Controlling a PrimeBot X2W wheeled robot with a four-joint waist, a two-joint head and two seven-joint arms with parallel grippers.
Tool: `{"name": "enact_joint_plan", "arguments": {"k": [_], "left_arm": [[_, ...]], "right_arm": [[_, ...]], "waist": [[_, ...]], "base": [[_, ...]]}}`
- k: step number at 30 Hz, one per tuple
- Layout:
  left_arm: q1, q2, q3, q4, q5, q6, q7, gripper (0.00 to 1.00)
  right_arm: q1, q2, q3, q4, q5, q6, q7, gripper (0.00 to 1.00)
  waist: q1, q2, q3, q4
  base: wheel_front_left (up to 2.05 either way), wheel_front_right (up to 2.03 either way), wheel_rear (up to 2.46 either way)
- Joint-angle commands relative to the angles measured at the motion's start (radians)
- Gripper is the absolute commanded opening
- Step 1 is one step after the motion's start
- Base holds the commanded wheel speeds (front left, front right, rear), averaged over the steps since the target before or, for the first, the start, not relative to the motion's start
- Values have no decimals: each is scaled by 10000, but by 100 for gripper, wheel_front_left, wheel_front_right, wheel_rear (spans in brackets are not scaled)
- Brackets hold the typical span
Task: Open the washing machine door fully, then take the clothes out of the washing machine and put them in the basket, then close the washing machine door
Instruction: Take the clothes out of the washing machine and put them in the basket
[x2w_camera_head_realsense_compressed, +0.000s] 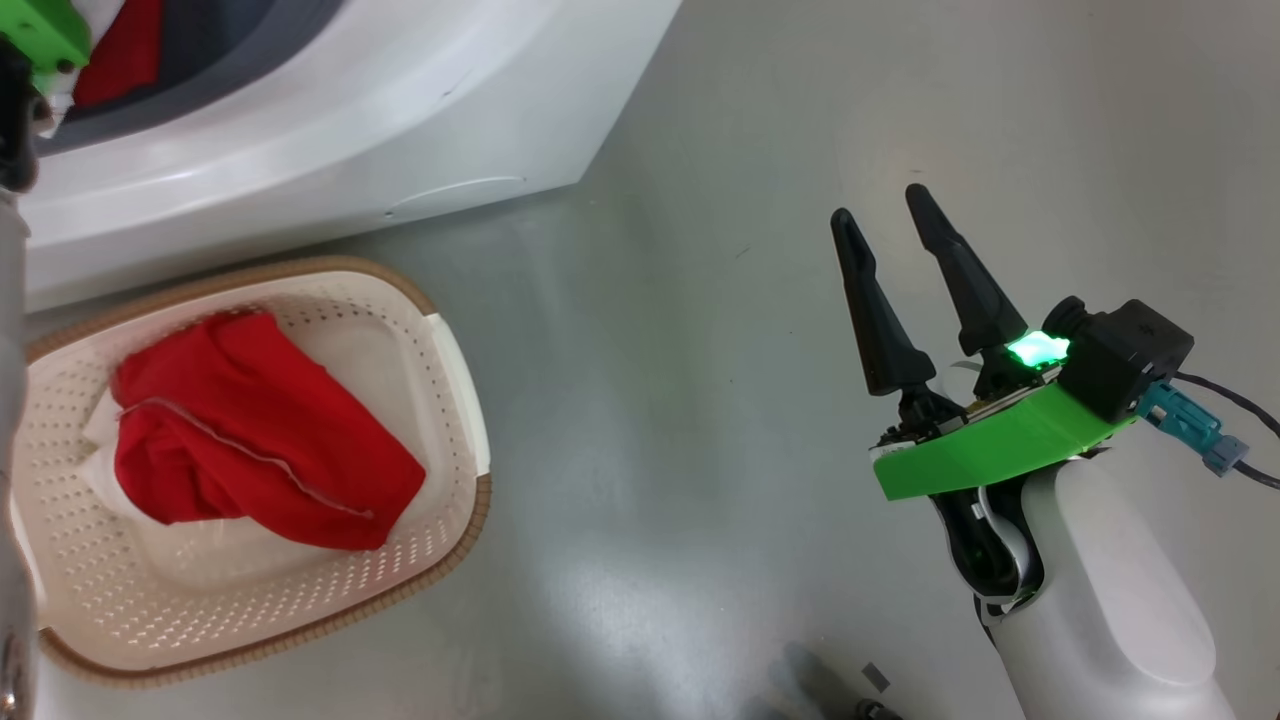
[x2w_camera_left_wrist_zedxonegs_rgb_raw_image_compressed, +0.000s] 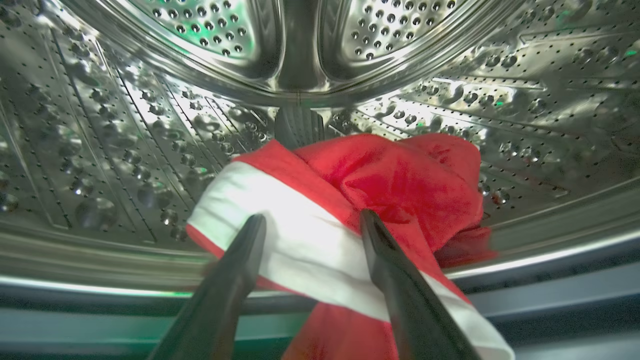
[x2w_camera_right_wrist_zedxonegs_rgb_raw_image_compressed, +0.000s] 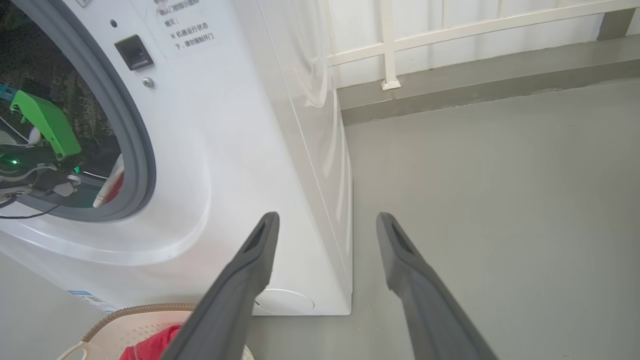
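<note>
Left pincer (x2w_camera_left_wrist_zedxonegs_rgb_raw_image_compressed: 312, 220): fingers spread apart inside the steel drum (x2w_camera_left_wrist_zedxonegs_rgb_raw_image_compressed: 125, 150), one on each side of the white stripe of a red garment (x2w_camera_left_wrist_zedxonegs_rgb_raw_image_compressed: 400, 185). The tips lie at the cloth, but I cannot tell whether they press on it. Nothing is clamped.
Right pincer (x2w_camera_head_realsense_compressed: 880, 205): fingers apart and holding nothing, over the bare grey floor (x2w_camera_head_realsense_compressed: 650, 450), well to the right of the basket. A green light glows at the base of the fingers.
Garment in the drum: bunched at the front lip of the drum, partly draped over the edge towards the gasket (x2w_camera_right_wrist_zedxonegs_rgb_raw_image_compressed: 135, 125).
Garment in the basket (x2w_camera_head_realsense_compressed: 260, 430): plain red with a thin pale seam, crumpled across the middle.
Basket (x2w_camera_head_realsense_compressed: 80, 560): cream, perforated, with a brown woven rim, on the floor just in front of the washing machine (x2w_camera_right_wrist_zedxonegs_rgb_raw_image_compressed: 225, 150).
Writing: a few short lines of Chinese print (x2w_camera_right_wrist_zedxonegs_rgb_raw_image_compressed: 187, 27) sit on the white front panel, above and right of the dark latch socket (x2w_camera_right_wrist_zedxonegs_rgb_raw_image_compressed: 133, 52). They are too small for me to read with certainty.
Label: a small blue sticker (x2w_camera_right_wrist_zedxonegs_rgb_raw_image_compressed: 92, 299) sits low on the machine's front, its text unreadable.
</note>
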Motion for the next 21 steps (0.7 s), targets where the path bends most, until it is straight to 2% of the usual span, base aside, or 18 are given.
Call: {"name": "enact_joint_plan", "arguments": {"k": [1, 7, 15, 16, 17, 18, 19, 21], "left_arm": [[-290, 293, 16, -41, -27, -73, 267, 100], [-136, -11, -309, 320, -67, -283, 1820, 100], [-131, -5, -707, 395, 64, -433, 2463, 100], [-131, 9, -748, 400, 74, -446, 2499, 92], [-131, 26, -776, 404, 73, -457, 2516, 57], [-139, 46, -821, 395, 94, -468, 2472, 16], [-139, 56, -858, 384, 113, -474, 2398, 0], [-106, 46, -919, 389, 119, -487, 2353, 0]], "right_arm": [[176, 88, 205, -217, -11, 16, -48, 100], [198, 102, 213, -189, -38, 16, -48, 100], [145, 124, 261, -189, -38, 16, -48, 100], [142, 127, 263, -179, -36, 16, -48, 100], [139, 130, 262, -167, -35, 16, -48, 100], [135, 133, 255, -158, -35, 16, -48, 100], [130, 136, 246, -148, -37, 16, -48, 100], [126, 142, 231, -129, -45, 16, -48, 100]], "waist": [[0, 0, 14, -87], [0, 0, -80, -101], [0, 0, -23, -93], [0, 0, -19, -94], [0, 0, -17, -97], [0, 0, -14, -95], [0, 0, -19, -90], [0, 0, -40, -77]], "base": [[0, 0, 0], [0, 0, 0], [0, 0, 0], [0, 0, 0], [0, 0, 0], [0, 0, 0], [0, 0, 0], [0, 0, 0]]}}
